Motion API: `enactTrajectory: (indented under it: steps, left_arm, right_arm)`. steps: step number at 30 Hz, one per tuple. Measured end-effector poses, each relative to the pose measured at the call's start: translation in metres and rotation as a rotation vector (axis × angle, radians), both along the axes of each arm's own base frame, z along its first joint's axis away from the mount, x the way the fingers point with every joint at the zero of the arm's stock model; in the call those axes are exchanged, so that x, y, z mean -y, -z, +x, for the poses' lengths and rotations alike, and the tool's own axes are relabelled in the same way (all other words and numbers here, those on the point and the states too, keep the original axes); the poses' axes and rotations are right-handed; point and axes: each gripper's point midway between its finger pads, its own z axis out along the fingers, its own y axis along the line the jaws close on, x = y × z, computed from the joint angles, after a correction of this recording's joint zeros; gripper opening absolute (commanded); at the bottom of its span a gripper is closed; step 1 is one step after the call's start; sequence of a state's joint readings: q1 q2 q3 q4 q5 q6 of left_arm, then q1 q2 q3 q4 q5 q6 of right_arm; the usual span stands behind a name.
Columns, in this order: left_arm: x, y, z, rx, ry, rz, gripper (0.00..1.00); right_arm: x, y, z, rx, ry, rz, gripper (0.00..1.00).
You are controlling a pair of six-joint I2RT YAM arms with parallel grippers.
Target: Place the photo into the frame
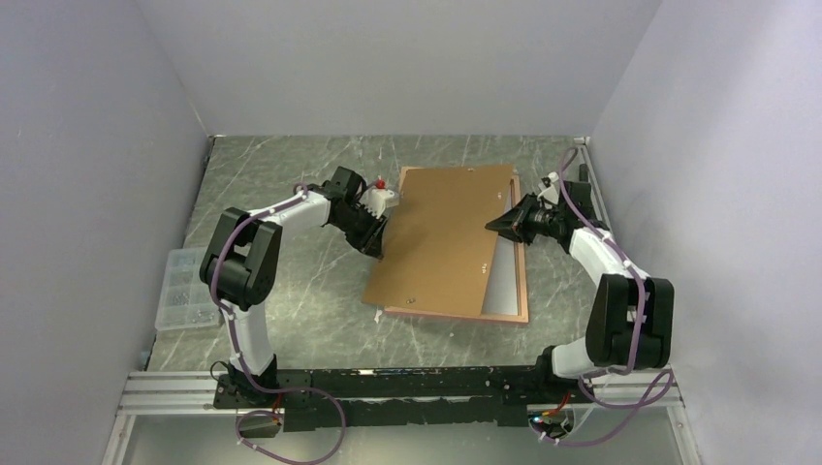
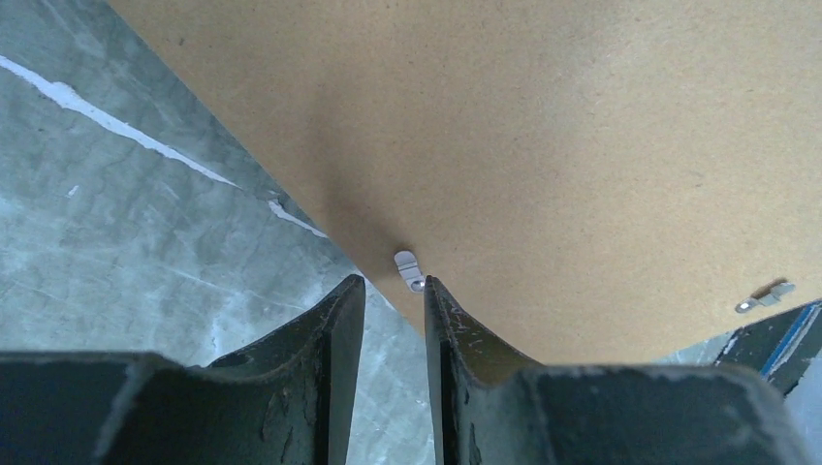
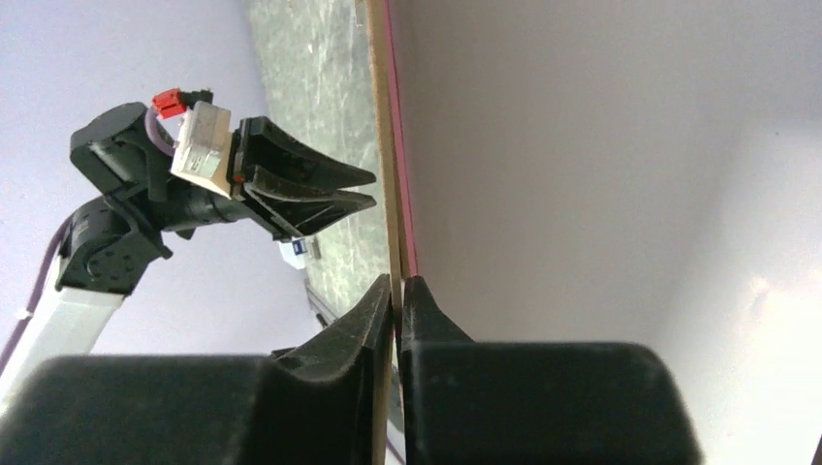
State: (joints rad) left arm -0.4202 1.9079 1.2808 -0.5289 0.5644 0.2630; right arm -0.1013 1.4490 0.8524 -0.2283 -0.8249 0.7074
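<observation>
Grey marbled worktop (image 1: 291, 184), walled in by pale panels, is carrying the frame (image 1: 456, 316). It is lying flat just right of centre in the top view, its narrow pink border showing along the lower and right sides. A brown backing board (image 1: 441, 237) is lying skewed over most of it, with a pale strip showing uncovered along the right. Whether that strip is the photo's white back or the clear pane, I cannot tell. The right end effector (image 3: 396, 283) is reaching in from the right and pinching the board's right edge. Its fingers are almost together on the thin brown edge, a pink line is running just beside it, and a broad pale surface is filling the right of the wrist view. The left end effector (image 2: 393, 281) is sitting at the board's left edge, fingers narrowly parted and gripping nothing. A small metal tab (image 2: 409, 270) is lying just ahead of the tips at the board's rim. A clear compartment box (image 1: 181, 289) is resting at the left edge of the worktop, well apart from the frame.
</observation>
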Motion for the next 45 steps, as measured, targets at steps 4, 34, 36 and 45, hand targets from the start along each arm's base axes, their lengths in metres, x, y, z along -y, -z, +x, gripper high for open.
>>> enactTrajectory:
  steps: [4, 34, 36, 45]
  left_arm:
    - [0.003, -0.003, -0.004, -0.013, 0.003, -0.014, 0.37]
    - [-0.03, -0.039, 0.03, 0.145, -0.107, 0.11, 0.59]
    - [-0.029, -0.039, 0.03, 0.151, -0.1, 0.112, 0.58]
    - [-0.024, -0.038, 0.028, 0.16, -0.084, 0.122, 0.57]
  right_arm:
    - [0.0, -0.013, 0.001, 0.076, 0.01, -0.01, 0.0]
    - [0.06, -0.083, 0.024, 0.26, -0.116, -0.032, 0.0]
    - [0.061, -0.077, 0.024, 0.241, -0.118, -0.032, 0.0]
    - [0.057, -0.056, 0.022, 0.181, -0.12, -0.008, 0.0]
